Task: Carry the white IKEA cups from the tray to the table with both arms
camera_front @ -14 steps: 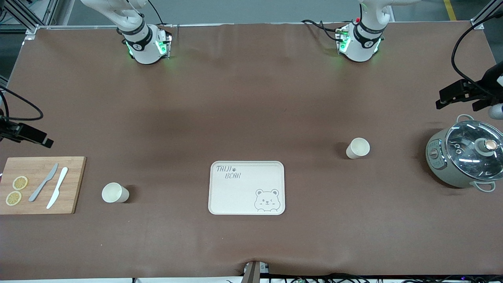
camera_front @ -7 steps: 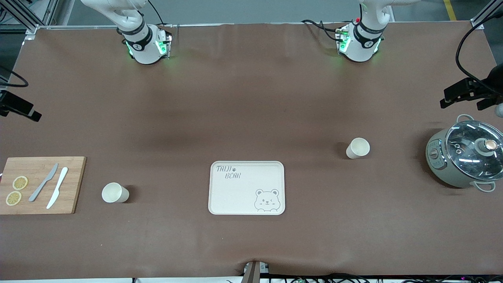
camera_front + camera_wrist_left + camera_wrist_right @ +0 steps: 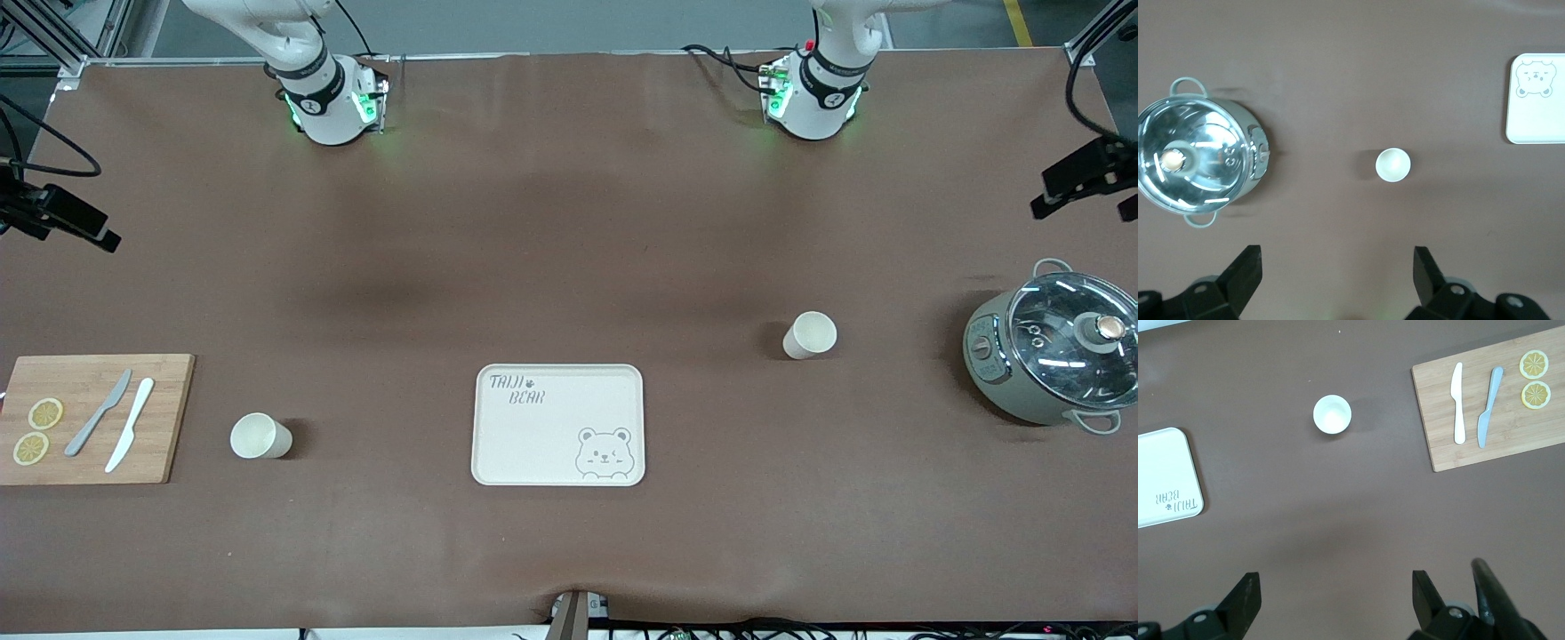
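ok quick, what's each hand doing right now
Left hand: open, holding nothing, up over the table between the pot and a white cup.
Right hand: open, holding nothing, up over bare table.

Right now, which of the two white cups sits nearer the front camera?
The white cup beside the cutting board, toward the right arm's end of the table. The other white cup, near the lidded pot, stands farther from that camera.
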